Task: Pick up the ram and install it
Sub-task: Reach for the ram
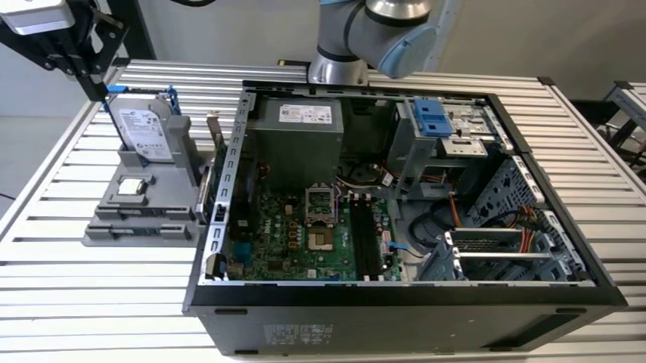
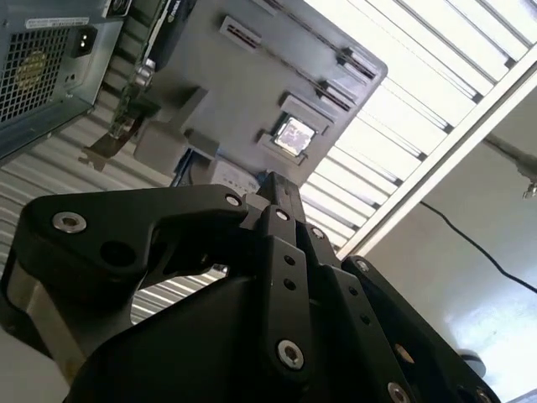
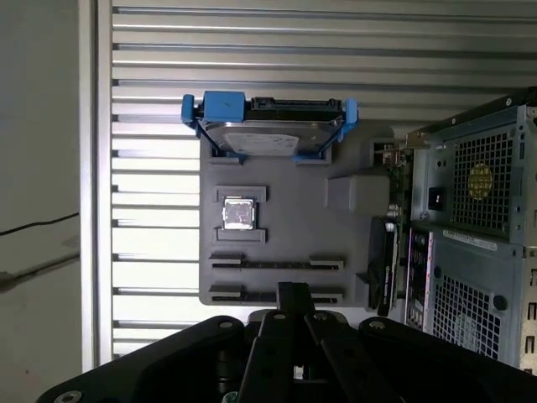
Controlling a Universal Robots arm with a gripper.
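I am holding the gripper [image 3: 294, 294] clenched on nothing, its fingertips pressed together, and it is hanging in the air over the grey parts tray [image 3: 294, 222], clear of everything on it. In the exterior view it is sitting in the upper left of the frame, above the tray's far end. Nearest below the tips I am seeing a thin dark strip standing on edge in one of the tray's slots, and I am taking it for the ram [image 3: 277, 264]. A second slot just beside it looks much the same, and I cannot tell whether that one is also filled. The ram's long axis is running parallel to the broad face of the hard drive [image 3: 268, 138] standing in its blue bracket. In the exterior view that is across the frame, with one end pointing toward the open computer case [image 1: 404, 306]. The processor chip [image 3: 238, 212] is lying between drive and ram. Judging the task, I am at the very start. Nothing is grasped, the ram is resting in the tray, and the lift and the seating are both left to do. The seating belongs in the long black memory slots [image 1: 364, 238] on the motherboard [image 1: 293, 246].
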